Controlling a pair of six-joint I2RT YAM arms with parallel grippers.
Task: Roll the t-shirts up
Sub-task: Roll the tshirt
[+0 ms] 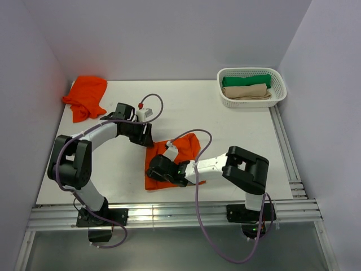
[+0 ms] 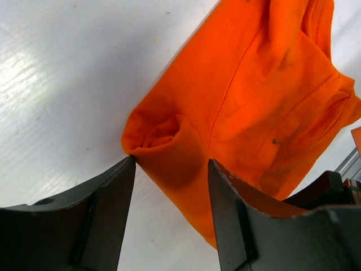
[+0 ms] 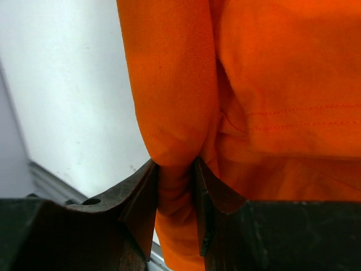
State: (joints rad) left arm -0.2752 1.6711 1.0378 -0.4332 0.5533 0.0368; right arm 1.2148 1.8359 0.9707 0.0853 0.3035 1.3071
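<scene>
An orange t-shirt (image 1: 181, 151) lies partly folded on the white table in front of the arms. My left gripper (image 1: 148, 139) is at its far left corner. In the left wrist view the shirt (image 2: 254, 101) has a folded corner lying between the fingers of my open left gripper (image 2: 171, 165), with the left fingertip (image 2: 127, 169) touching the fold. My right gripper (image 1: 156, 169) is on the shirt's left edge, and in the right wrist view it (image 3: 176, 169) is shut on a rolled fold of the shirt (image 3: 271, 84). A second orange t-shirt (image 1: 86, 96) lies crumpled at the back left.
A white mesh basket (image 1: 280, 90) at the back right holds a green cloth (image 1: 246, 80) and a tan cloth (image 1: 246, 92). Grey walls close in the table on three sides. A metal rail (image 1: 169, 214) runs along the near edge.
</scene>
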